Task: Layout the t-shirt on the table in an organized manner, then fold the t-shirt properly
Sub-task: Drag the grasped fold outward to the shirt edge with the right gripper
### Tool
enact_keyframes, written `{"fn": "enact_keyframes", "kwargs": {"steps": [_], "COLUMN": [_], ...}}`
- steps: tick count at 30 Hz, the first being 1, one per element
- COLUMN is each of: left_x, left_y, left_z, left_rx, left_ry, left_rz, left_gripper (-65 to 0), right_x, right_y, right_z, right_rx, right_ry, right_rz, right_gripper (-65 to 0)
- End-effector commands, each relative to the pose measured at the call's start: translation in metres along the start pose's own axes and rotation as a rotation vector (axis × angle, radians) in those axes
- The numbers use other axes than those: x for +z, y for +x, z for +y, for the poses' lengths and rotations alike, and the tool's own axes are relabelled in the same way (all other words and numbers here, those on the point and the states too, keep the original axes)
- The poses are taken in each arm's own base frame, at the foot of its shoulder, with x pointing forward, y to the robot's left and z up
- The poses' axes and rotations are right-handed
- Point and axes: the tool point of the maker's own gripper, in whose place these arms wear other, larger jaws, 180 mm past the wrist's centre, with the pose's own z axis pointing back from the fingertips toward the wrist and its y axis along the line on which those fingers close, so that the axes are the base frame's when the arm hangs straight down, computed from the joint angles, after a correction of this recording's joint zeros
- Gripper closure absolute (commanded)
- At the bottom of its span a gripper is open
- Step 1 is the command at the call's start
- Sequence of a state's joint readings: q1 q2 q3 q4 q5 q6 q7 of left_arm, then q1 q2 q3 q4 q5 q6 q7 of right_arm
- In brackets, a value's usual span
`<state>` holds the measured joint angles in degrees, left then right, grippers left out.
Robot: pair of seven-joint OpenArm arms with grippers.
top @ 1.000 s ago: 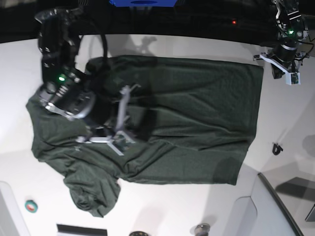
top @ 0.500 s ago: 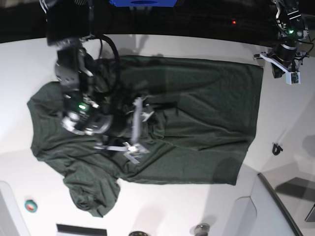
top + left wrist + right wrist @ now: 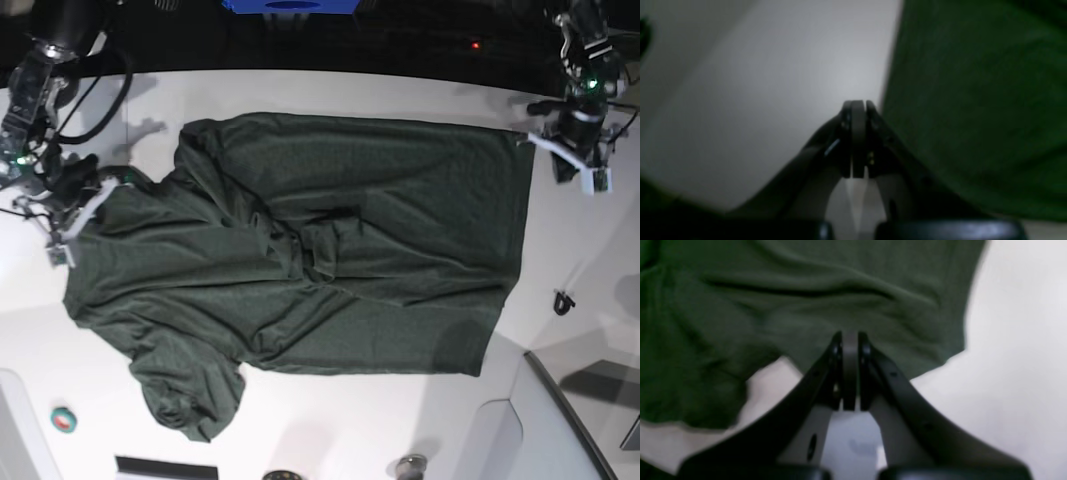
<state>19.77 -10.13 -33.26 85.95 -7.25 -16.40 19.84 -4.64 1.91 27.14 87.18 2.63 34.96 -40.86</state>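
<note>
Tool: left tool (image 3: 858,106) pressed closed, nothing in it
Shirt: dark green shirt (image 3: 973,106) fills the right side
Surface: bare white surface (image 3: 773,83), left

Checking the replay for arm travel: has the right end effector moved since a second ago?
Yes. The right end effector left the middle of the t-shirt for its left edge in the base view.
</note>
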Motion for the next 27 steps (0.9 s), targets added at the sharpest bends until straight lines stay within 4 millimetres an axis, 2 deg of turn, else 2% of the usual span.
{"fn": "enact_keyframes", "kwargs": {"steps": [1, 3, 5, 8, 10, 15, 17, 21, 27], "left_x": [0.001, -0.002, -0.006, -0.01, -0.014, -0.022, -0.023, -0.022, -0.015], "left_y": [0.007, 0.003, -0.001, -0.018, -0.034, -0.065, -0.07, -0.07, -0.046], "left_z": [0.007, -0.001, -0.02, -0.045, -0.05, -0.045, -0.034, -0.028, -0.036], "left_rx": [-0.005, 0.001, -0.014, -0.03, -0.025, -0.004, -0.017, -0.024, -0.053], "left_ry": [0.016, -0.002, -0.048, -0.111, -0.126, -0.116, -0.106, -0.098, -0.113], "left_rz": [-0.024, -0.015, 0.0, 0.044, 0.085, 0.169, 0.189, 0.192, 0.126], "left_gripper": [-3.6, -18.9, -26.2, -26.5, -26.5, -26.5, -26.5, -26.5, -26.5], "right_x": [0.0, -0.007, -0.014, -0.023, -0.025, -0.025, -0.024, -0.028, -0.027], "right_y": [0.005, -0.006, -0.018, -0.027, -0.034, -0.044, -0.05, -0.048, -0.037], "right_z": [-0.006, -0.012, -0.014, -0.013, -0.017, -0.036, -0.046, -0.059, -0.074], "right_rx": [-0.007, -0.023, -0.04, -0.063, -0.068, -0.065, -0.061, -0.068, -0.056], "right_ry": [-0.003, 0.001, 0.012, 0.03, 0.03, 0.009, -0.003, -0.012, -0.031], "right_rz": [-0.027, -0.004, 0.022, 0.035, 0.052, 0.073, 0.09, 0.105, 0.099], "right_gripper": [-0.2, -0.2, -0.2, -0.2, -0.2, -0.2, -0.2, -0.2, -0.2]}}
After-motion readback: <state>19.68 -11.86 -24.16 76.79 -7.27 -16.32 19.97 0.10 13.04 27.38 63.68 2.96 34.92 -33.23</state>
